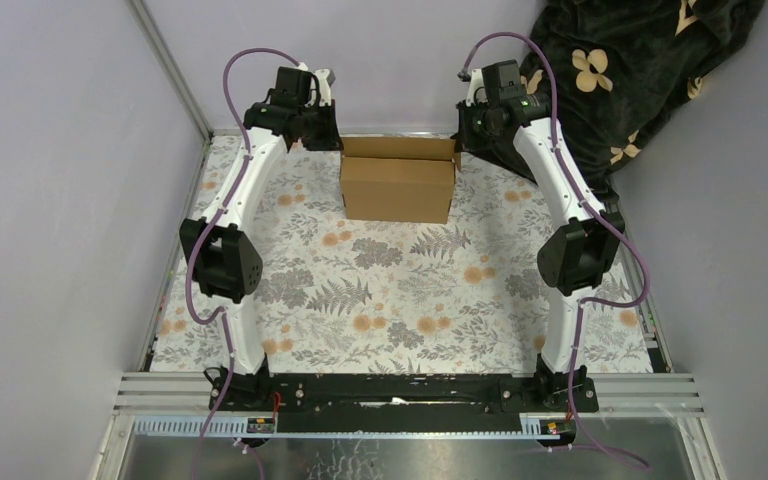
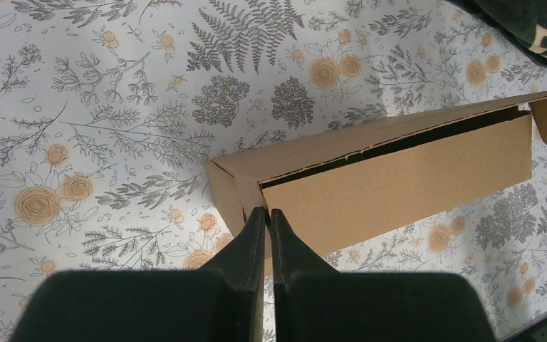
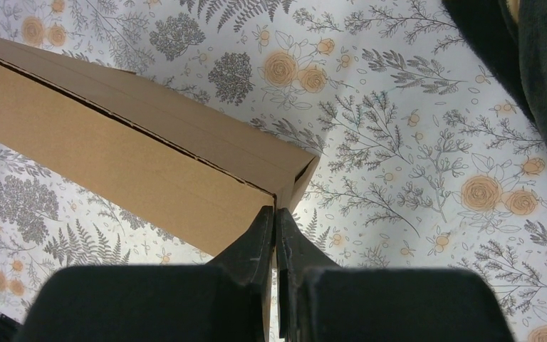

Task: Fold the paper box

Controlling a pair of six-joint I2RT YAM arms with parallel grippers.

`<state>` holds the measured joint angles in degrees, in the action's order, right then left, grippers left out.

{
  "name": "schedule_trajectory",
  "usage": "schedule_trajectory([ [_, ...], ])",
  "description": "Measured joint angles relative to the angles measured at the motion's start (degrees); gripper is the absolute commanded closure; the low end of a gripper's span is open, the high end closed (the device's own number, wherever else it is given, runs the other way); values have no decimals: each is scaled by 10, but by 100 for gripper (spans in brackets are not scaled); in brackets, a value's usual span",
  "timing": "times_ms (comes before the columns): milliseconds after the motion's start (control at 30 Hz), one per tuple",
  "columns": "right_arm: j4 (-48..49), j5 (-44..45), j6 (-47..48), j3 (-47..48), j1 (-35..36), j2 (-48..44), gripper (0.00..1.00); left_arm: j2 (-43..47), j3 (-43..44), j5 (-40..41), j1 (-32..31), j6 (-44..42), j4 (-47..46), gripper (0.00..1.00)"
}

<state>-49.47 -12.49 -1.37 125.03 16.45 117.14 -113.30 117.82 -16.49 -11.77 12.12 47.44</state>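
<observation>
Brown box [image 1: 398,186] stands on the far part of the bench [image 1: 380,300], between the two end effectors. Left end effector [image 2: 267,211] is narrow, tips pinched on the box's left top corner edge. Right end effector [image 3: 275,210] is also narrow, pinched on the right top corner. The box's long top edge stands slightly open from each corner inward. Floral bench lies bare outward of each and nearer the bases. A dark blanket [image 3: 534,57] lies close beyond the right one.
</observation>
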Motion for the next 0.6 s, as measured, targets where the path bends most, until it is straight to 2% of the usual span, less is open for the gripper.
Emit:
schedule_trajectory([
  [600,-24,1,-32,24,-1,11,100,1,-3,-6,0,0,-2,94],
])
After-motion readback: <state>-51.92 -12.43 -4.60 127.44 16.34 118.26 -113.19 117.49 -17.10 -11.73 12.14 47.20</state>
